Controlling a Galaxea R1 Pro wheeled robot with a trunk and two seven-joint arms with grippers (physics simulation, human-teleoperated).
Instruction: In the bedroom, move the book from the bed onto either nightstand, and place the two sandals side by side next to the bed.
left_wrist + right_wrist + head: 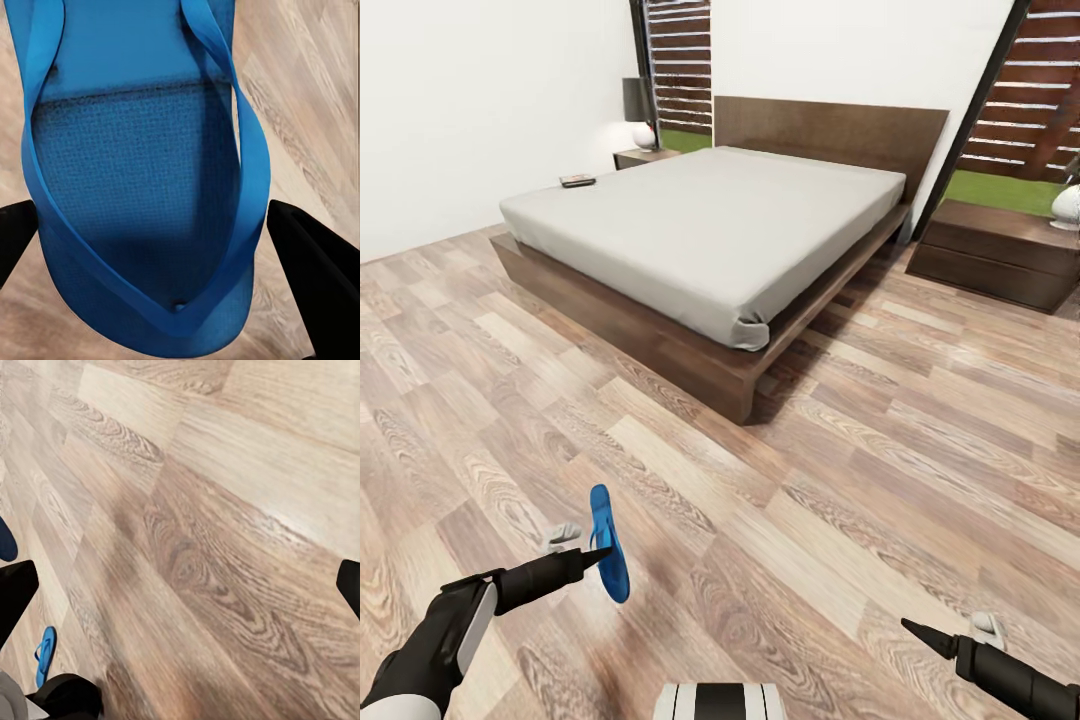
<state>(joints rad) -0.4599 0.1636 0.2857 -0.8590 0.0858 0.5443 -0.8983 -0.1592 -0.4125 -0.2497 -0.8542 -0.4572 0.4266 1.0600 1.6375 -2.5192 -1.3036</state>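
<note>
1. The bed [710,225] stands well ahead of both claws, across a broad stretch of wood-plank floor [840,470]. A nightstand [643,157] sits at its far corner, ahead and to the left of the left claw. A wider low dresser [1000,250] stands far ahead of the right claw, to its right.
2. The book [577,181] lies far ahead of the left claw, at the far left edge of the bed. It rests on the mattress. It is not on the nightstand, so that part of the task looks undone.
3. One sandal [609,543] is lifted off the floor, on edge, right at the tips of the left claw [596,556]. It is still well short of the bed and has yet to be set down beside it.
4. In the right wrist view a blue sandal [44,654] shows small and low beside dark robot parts. Whether it is the second one or the same one seen from the other arm cannot be told. No pair lies beside the bed yet.
5. In the left wrist view the left claw's dark fingers [319,281] flank the sole, narrowed onto the sandal and holding it.
6. The right claw [930,634] hangs over bare floor with its fingers [15,596] spread wide, holding nothing.
</note>
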